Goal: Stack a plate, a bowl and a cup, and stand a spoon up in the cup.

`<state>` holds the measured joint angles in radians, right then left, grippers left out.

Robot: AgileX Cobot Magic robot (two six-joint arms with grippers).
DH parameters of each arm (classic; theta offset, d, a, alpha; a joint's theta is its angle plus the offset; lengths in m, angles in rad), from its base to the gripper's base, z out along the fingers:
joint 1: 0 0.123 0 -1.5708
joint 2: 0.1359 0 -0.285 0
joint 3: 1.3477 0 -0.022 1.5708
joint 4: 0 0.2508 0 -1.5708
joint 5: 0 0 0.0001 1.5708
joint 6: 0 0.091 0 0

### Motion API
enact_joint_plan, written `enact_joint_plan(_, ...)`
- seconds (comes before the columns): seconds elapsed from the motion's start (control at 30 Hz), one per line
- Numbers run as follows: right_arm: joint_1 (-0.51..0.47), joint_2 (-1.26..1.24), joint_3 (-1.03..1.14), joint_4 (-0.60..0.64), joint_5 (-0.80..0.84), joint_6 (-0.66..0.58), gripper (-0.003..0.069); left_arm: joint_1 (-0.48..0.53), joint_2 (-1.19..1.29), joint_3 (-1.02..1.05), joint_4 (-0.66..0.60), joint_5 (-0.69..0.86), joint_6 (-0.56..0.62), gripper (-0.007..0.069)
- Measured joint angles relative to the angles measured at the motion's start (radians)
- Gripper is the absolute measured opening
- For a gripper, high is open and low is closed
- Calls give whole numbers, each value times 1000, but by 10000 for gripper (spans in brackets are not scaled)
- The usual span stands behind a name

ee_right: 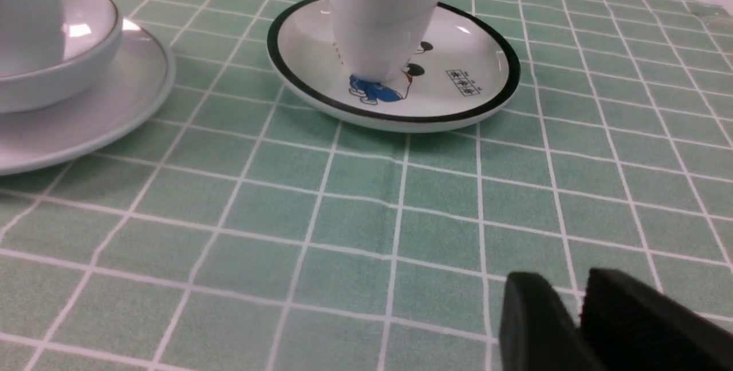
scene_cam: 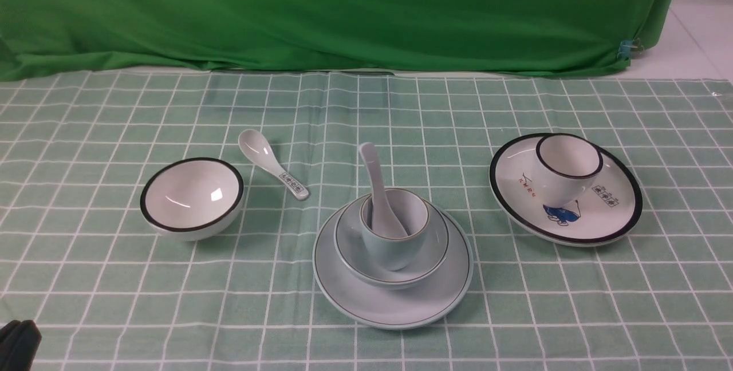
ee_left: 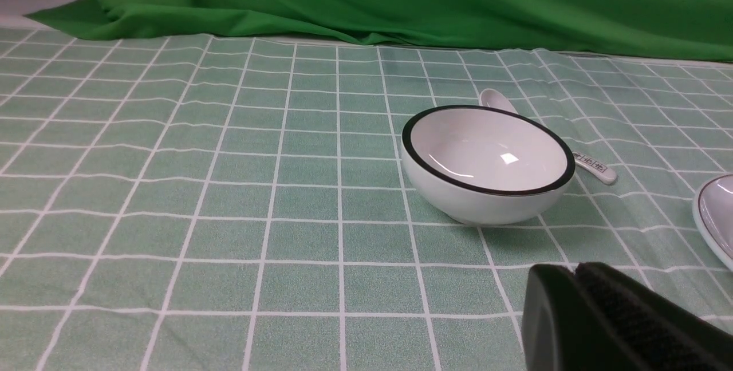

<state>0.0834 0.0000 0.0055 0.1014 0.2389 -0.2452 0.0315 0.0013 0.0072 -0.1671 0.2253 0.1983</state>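
Standing in the cup (scene_cam: pixel 394 228) atop bowl (scene_cam: pixel 391 243) and plate (scene_cam: pixel 393 268), the spoon (scene_cam: pixel 378 192) completes stacking; left tool (ee_left: pixel 575 279) pressed together, right tool (ee_right: pixel 578 302) slightly parted, both empty, retreat only.

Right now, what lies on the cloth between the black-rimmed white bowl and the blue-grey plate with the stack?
Only the printed spoon, beside the white bowl and slightly behind that line. Otherwise the cloth up to the plate is bare, as the front view shows.

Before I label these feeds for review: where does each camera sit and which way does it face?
Front: between the arms, facing the green backdrop; left gripper at the near edge.
Left wrist: low, facing the black-rimmed bowl; shut fingers show.
Right wrist: low, facing the pictured plate; fingers show.
Shared: each wrist target also appears in front.
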Motion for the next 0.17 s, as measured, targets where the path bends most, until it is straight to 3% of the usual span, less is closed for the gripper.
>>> enact_joint_plan(0.17,0,0,0,0,0,0,194,0,0,0,0,0,0,13)
